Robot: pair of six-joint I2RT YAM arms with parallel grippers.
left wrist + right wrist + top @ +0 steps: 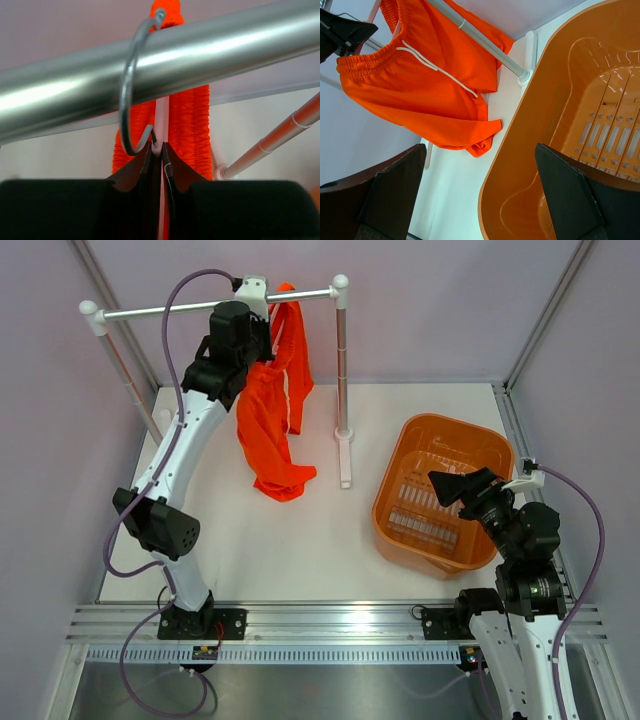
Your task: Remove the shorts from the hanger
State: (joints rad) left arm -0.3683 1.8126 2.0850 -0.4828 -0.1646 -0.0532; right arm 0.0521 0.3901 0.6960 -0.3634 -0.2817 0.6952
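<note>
The bright orange-red shorts (272, 415) hang from the rail, and their lower end rests bunched on the table. In the left wrist view the hanger's (161, 119) pale-pink neck rises between my jaws, and its silver hook (126, 90) loops over the rail (210, 52). My left gripper (161, 146) is shut on that neck just under the hook, with the gathered shorts (192, 125) right behind. My right gripper (462, 490) hovers open over the basket, holding nothing. In the right wrist view the shorts (420, 85) and their white drawstring (436, 66) show beyond the open right gripper (480, 147).
The silver-and-white clothes rail (200, 308) spans the back, and its right post (342, 360) stands on a white foot next to the shorts. A rigid orange plastic basket (392, 502) sits at the right under my right gripper. Enclosure walls close in the left, right and back.
</note>
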